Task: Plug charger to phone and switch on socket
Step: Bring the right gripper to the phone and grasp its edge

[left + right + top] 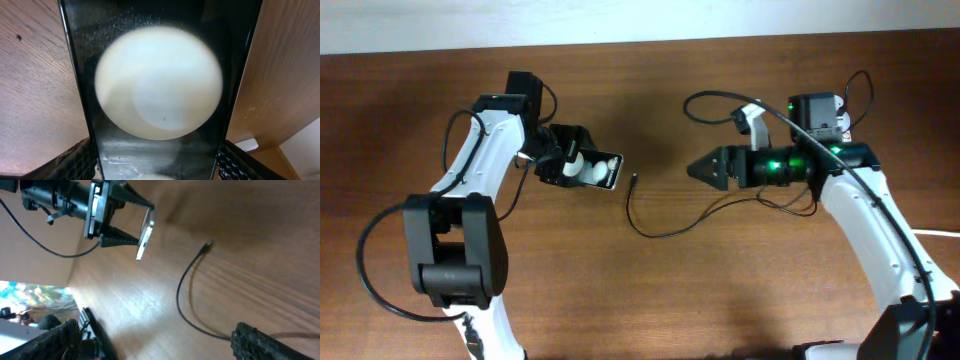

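**Phone clamped on the left, cable tip loose for the right**

I have the phone [598, 171] pinched across its long edges in the left gripper [575, 166], left of centre in the overhead view. From the right wrist it shows edge-on and looks lifted off the table [650, 300]. It is a stiff, glossy slab, so I judge it slick but rigid, and the edge hold suits it.

The charger [645, 228] is a thin, limp, very light cable. Its connector tip [634, 180] lies on the wood just right of the phone, not touching it. I would take it right behind the tip, where it is stiffest.

The right gripper [702, 170] sits right of centre, tilted down and aimed left at that tip. Its fingers are spread wide, with nothing between them. I cannot make out the socket.
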{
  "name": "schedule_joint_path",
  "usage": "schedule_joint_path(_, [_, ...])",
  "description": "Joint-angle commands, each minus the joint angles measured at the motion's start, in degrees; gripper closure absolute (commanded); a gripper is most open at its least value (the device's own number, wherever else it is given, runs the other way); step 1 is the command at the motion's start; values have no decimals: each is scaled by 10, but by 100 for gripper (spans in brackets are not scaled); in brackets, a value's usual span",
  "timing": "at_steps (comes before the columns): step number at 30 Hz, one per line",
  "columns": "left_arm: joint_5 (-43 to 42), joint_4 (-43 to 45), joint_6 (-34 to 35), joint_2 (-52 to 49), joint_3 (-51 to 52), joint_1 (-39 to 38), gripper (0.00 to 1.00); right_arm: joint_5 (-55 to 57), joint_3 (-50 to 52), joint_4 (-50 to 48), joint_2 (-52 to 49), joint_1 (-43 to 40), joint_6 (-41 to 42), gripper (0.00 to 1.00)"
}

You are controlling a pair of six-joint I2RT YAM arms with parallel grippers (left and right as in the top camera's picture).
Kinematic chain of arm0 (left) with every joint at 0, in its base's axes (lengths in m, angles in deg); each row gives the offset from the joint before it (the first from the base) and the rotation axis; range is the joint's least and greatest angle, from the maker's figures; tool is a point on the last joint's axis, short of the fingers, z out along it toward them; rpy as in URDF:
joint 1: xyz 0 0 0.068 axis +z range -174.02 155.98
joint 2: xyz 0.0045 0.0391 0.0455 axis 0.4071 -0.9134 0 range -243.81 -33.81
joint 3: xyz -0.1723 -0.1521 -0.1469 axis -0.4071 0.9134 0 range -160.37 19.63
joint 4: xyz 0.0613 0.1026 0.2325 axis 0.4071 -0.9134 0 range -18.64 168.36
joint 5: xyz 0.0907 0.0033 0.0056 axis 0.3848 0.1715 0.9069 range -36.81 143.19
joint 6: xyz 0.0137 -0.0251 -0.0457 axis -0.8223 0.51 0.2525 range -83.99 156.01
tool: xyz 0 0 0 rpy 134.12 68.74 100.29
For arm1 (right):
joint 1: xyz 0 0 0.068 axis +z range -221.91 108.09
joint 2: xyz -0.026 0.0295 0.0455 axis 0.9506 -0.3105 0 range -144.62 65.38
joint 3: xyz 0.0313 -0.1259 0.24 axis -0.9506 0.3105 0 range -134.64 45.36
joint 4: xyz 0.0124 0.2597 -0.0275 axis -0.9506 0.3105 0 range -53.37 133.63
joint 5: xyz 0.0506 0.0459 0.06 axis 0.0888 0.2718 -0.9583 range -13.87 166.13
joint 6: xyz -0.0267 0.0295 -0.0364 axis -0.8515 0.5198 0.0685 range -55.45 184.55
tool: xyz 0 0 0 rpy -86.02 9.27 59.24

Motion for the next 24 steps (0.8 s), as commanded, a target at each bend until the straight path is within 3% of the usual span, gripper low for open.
schedule_joint_path(1, [7, 1, 6, -3, -13, -16, 78, 155, -9, -38, -6, 74, 157, 2])
schedule_joint_path(3, [6, 1, 9, -3, -13, -23, 77, 240, -9, -89, -7, 125, 246, 9])
schedule_joint_path(5, [-23, 1, 23, -3, -13, -24, 75, 241, -9, -132, -21, 144, 303, 20])
schedule_joint_path(8, [-25, 1, 23, -3, -13, -24, 75, 212, -9, -153, -56, 145, 312, 28])
schedule_joint_path(15, [-71, 1, 26, -3, -13, -25, 75, 199, -9, -247, -113, 198, 338, 31])
schedule_joint_path(24, [-125, 1, 30, -3, -13, -43, 76, 253, -9, -274, -134, 242, 372, 40])
